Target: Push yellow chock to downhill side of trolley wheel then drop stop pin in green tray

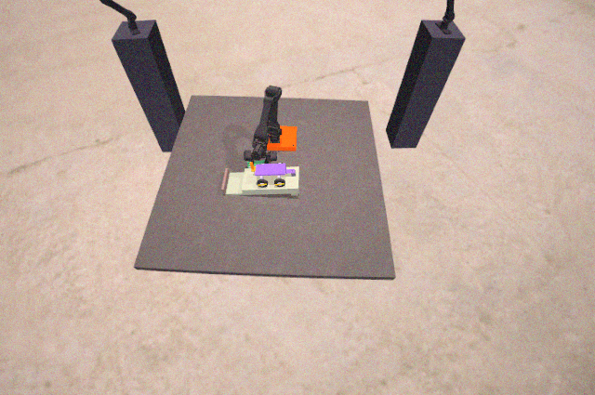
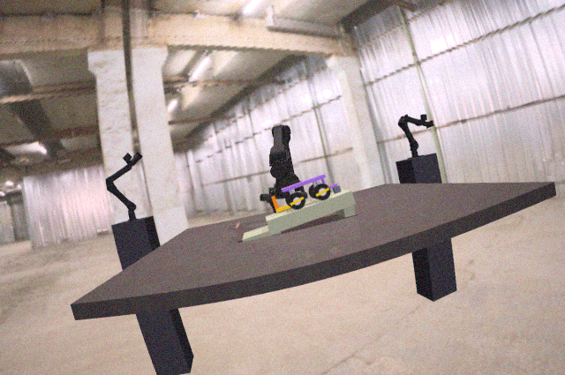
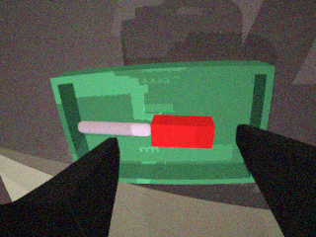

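The stop pin (image 3: 183, 131), with its red head and pale shaft, lies in the green tray (image 3: 163, 69) in the wrist view. My gripper (image 3: 178, 138) is open, its fingers wide apart above the tray on either side of the red head, touching neither side. The purple trolley (image 1: 270, 169) (image 2: 303, 183) stands on the pale ramp (image 1: 235, 184) (image 2: 311, 213). The yellow chock (image 2: 283, 208) (image 1: 252, 166), its orange handle (image 2: 274, 203) upright, sits at the downhill side of the trolley's lower wheel and appears to touch it. Its black base is too small to make out.
An orange block (image 1: 287, 138) lies beside the arm. A pinkish bar (image 1: 224, 179) (image 2: 237, 225) stands at the ramp's low end. The ramp's edge is close below the tray in the wrist view. Two other arms stand on dark pillars (image 1: 144, 87) (image 1: 425, 87) beyond the table.
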Robot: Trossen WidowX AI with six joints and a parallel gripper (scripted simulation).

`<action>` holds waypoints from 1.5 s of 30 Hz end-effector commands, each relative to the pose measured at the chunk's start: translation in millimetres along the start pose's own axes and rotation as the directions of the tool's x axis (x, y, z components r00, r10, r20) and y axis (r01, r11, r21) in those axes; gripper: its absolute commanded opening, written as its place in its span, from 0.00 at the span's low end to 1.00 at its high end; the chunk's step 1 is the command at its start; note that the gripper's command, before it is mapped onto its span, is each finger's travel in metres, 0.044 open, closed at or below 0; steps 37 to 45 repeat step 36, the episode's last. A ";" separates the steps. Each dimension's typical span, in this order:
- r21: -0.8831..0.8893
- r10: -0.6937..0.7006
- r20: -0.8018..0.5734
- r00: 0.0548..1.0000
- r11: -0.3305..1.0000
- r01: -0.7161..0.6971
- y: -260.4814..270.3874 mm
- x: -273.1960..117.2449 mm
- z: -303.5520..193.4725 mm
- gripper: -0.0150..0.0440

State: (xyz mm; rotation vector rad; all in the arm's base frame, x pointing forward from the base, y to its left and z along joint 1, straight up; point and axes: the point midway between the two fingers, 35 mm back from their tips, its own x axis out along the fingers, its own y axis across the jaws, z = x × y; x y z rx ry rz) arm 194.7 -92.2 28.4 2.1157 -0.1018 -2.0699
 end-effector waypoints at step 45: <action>0.004 0.004 -0.001 1.000 1.000 -0.004 15.1 -88.5 -0.4 1.00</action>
